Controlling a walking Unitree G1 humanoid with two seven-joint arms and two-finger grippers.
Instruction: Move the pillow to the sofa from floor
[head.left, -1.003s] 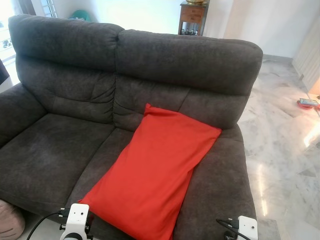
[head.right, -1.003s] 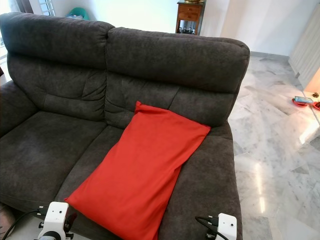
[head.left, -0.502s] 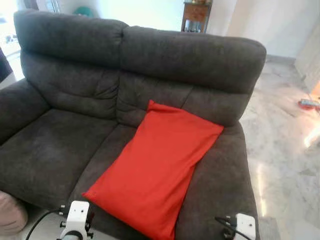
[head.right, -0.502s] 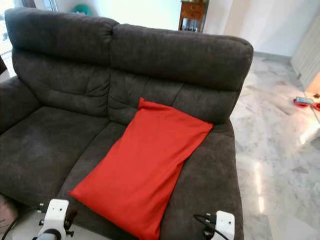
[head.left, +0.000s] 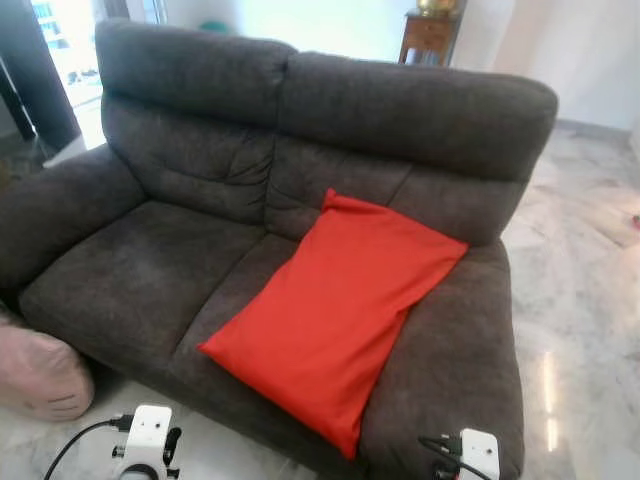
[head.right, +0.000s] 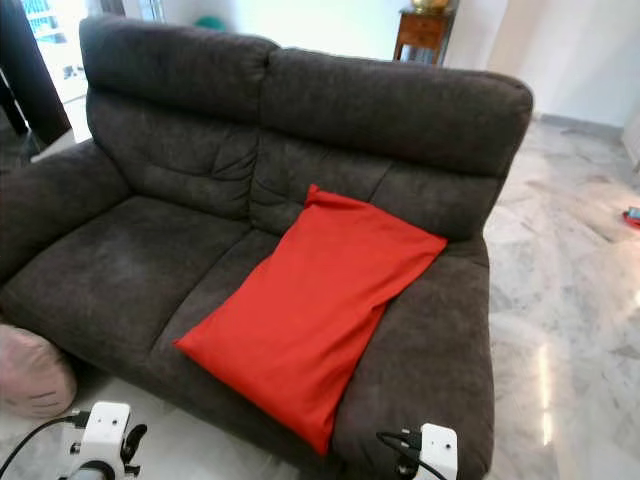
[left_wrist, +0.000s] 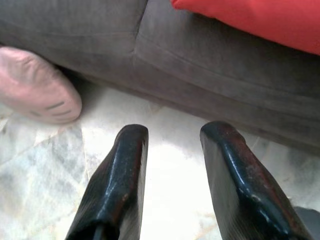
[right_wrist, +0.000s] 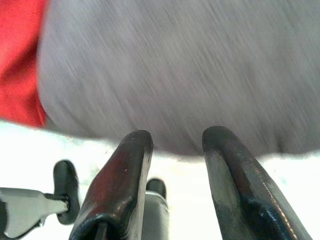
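From my head, the red pillow lies slanted on the right seat of the dark grey sofa, above a marble floor. Through my left wrist, my left gripper gapes empty over the floor beside a pink cushion. Through my right wrist, my right gripper is spread empty before the sofa front.

A red pillow lies slantwise on the dark grey sofa.
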